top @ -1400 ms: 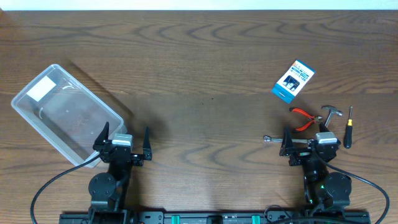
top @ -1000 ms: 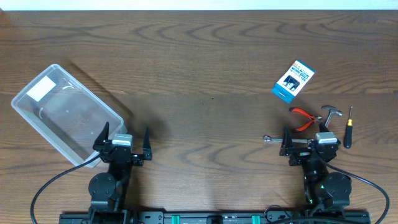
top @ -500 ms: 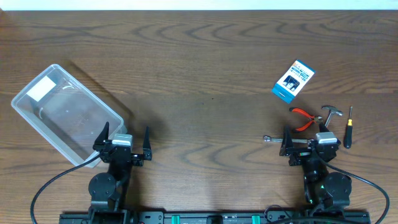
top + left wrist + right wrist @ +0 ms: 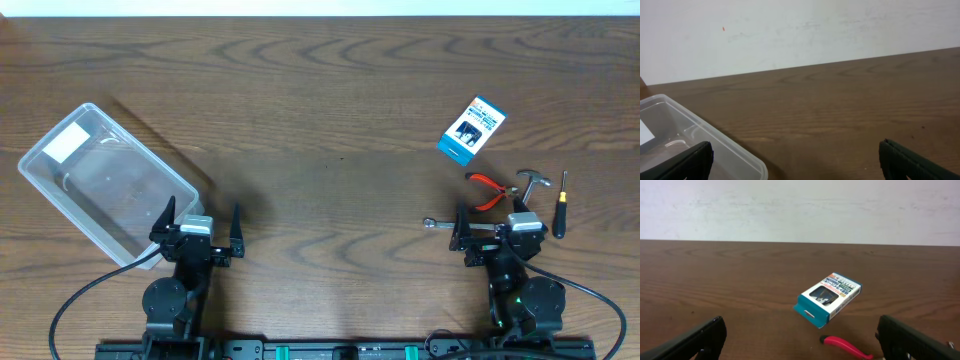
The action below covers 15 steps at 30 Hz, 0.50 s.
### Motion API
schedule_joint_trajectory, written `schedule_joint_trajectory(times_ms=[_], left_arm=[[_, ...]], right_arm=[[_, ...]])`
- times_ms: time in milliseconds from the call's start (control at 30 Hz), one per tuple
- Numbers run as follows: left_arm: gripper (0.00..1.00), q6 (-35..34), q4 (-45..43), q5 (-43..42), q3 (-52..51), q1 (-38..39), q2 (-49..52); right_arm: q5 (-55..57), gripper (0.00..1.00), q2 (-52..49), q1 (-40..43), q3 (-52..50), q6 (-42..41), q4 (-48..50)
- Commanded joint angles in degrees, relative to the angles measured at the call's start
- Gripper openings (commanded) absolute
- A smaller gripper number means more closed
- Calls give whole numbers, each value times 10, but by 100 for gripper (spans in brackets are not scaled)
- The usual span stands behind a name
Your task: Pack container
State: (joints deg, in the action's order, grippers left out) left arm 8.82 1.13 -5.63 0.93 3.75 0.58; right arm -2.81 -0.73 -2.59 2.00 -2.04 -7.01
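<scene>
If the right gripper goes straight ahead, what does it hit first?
Hard to say; the red pliers are just ahead of the right gripper; the blue box lies farther on. It is above the table, but how high is unclear, so it might pass over.

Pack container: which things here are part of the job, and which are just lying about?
Job: container, plus likely items to pack: blue box, red pliers, hammer, screwdriver, wrench.
Lying about: no loose extras visible; only the table itself.

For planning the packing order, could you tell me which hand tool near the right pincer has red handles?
The pliers, just nearer the robot than the blue box; the hammer, screwdriver and wrench beside them show no red.
</scene>
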Motion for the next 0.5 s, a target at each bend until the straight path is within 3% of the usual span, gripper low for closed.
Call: schedule_joint_trajectory(times_ms=[0, 467], left_arm=[[98, -5, 23, -17, -7, -3, -3], [98, -5, 23, -17, -7, -3, -3]], right_arm=[[-2, 99, 3, -8, -3, 9, 0], [-2, 99, 3, -8, -3, -14, 7]])
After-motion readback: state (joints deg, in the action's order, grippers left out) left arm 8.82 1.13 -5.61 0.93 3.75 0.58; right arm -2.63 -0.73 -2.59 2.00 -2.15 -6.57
